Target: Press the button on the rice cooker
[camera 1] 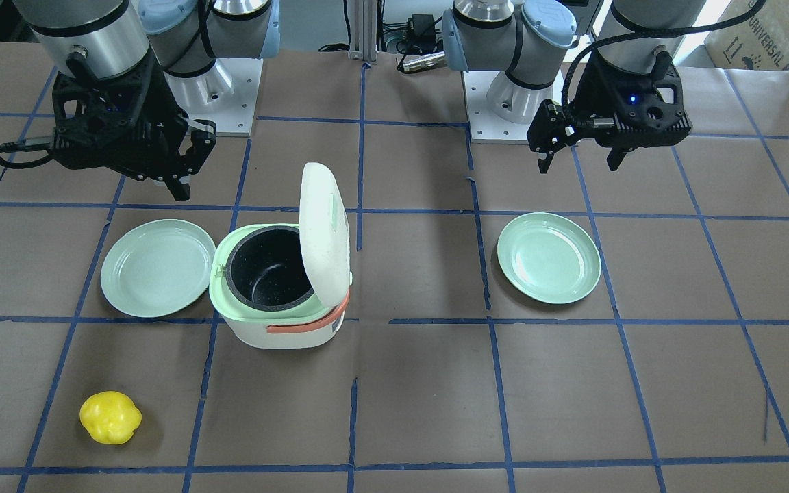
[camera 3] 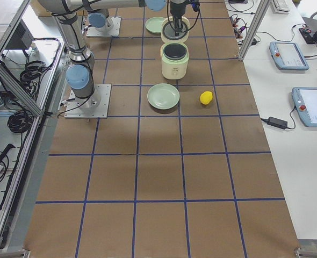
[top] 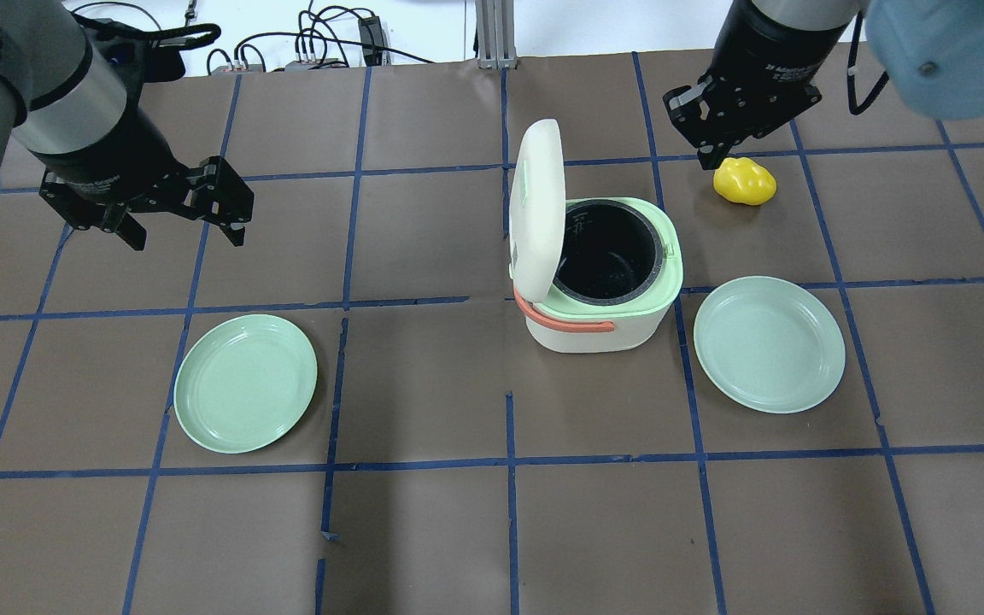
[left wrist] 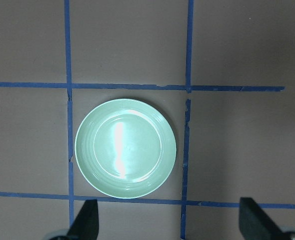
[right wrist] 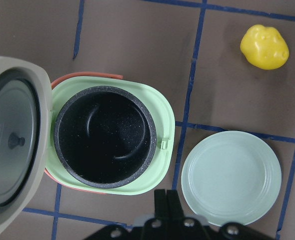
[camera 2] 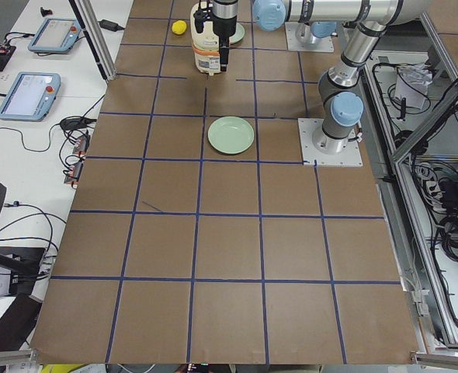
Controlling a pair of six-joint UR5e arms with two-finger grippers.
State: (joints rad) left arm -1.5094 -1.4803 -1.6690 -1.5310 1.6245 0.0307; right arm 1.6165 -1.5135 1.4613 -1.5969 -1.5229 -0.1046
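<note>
The white rice cooker [camera 1: 278,332] stands mid-table with its lid [camera 1: 322,226] swung up and the black inner pot [camera 1: 268,263] bare. It also shows in the overhead view [top: 603,329] and in the right wrist view [right wrist: 157,110]. No button shows plainly. My right gripper [camera 1: 179,186] is shut and empty and hangs above the table beside the cooker; in the right wrist view [right wrist: 162,199] its fingers meet just off the cooker's green rim. My left gripper [camera 1: 579,163] is open and empty, high over a plate; its fingers [left wrist: 85,220] stand wide apart.
A pale green plate [camera 1: 158,268] lies beside the cooker on my right side, another plate [camera 1: 548,257] under my left gripper. A yellow lumpy object [camera 1: 110,417] lies farther out on the right side. The table is brown with a blue tape grid.
</note>
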